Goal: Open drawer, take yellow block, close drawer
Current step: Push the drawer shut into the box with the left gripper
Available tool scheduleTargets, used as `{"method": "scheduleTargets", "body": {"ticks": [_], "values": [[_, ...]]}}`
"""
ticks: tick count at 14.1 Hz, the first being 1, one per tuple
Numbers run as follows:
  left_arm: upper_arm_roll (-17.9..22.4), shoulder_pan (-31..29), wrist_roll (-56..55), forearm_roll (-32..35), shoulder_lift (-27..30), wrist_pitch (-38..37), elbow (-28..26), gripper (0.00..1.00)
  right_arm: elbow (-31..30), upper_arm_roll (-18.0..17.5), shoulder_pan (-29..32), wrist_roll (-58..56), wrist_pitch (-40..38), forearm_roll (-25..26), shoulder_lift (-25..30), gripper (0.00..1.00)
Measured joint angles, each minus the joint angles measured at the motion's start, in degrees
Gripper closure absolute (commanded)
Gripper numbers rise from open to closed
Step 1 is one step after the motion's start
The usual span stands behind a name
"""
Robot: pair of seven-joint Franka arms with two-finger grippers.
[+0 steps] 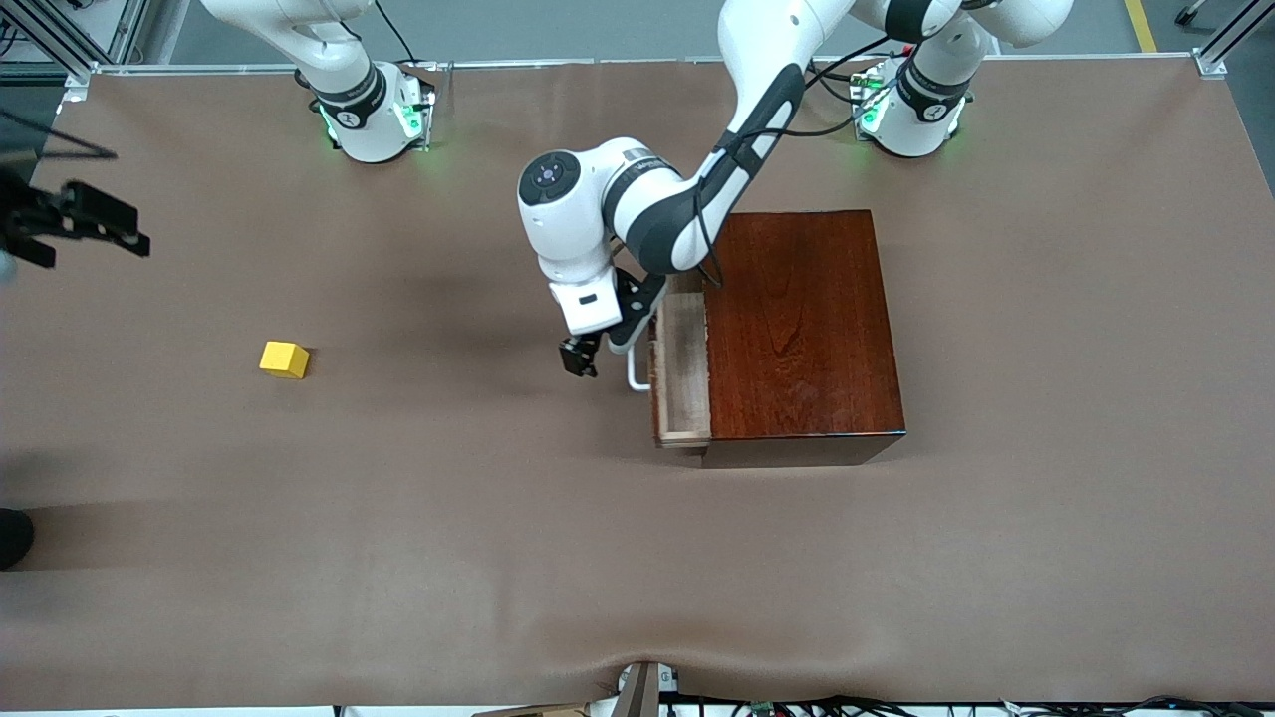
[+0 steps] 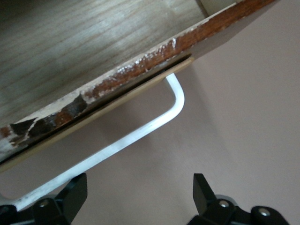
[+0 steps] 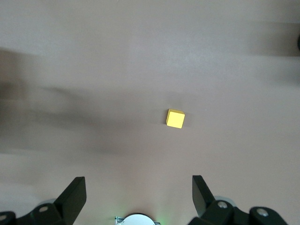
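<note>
The yellow block (image 1: 284, 359) lies on the brown table cover (image 1: 498, 558), out of the drawer, toward the right arm's end of the table and well apart from the wooden box (image 1: 807, 329). The right gripper (image 1: 75, 224) hangs high in the air at the edge of the front view, over the cover toward that same end; its wrist view looks straight down on the yellow block (image 3: 175, 119), which sits small and well below the gripper, ahead of the spread black fingers (image 3: 72, 197), with nothing between them, so this claw is released and holds nothing. The drawer (image 1: 682, 363) is pulled a short way out of the dark reddish-brown box, on the side that faces the right arm's end, showing a strip of its pale wood floor. The left gripper (image 1: 580, 357) is down just beside the white bar handle (image 1: 637, 370) of the drawer; in its wrist view the handle (image 2: 140, 129) runs slantwise above the fingers (image 2: 75, 194), one of which stands close against the bar's lower end, while the other stands well apart, so this claw is released too and grips nothing. The drawer front's edge (image 2: 117, 86) shows worn, chipped finish. Bare cover lies between the drawer and the block.
</note>
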State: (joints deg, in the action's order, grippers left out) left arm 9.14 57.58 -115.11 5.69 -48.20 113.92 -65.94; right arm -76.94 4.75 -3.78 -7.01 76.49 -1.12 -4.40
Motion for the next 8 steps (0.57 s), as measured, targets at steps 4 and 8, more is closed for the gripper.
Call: {"method": "scheduleTargets", "body": {"ticks": [4, 8], "values": [[0.2, -0.4, 0.4, 0.1, 0.1, -3.8, 0.0, 0.00, -10.3, 0.5, 0.1, 0.0, 7.0, 0.2, 6.5, 0.00], [0.3, -0.4, 0.4, 0.3, 0.1, -6.9, 0.0, 0.00, -11.7, 1.0, 1.3, 0.0, 9.8, 0.2, 7.1, 0.00]]}}
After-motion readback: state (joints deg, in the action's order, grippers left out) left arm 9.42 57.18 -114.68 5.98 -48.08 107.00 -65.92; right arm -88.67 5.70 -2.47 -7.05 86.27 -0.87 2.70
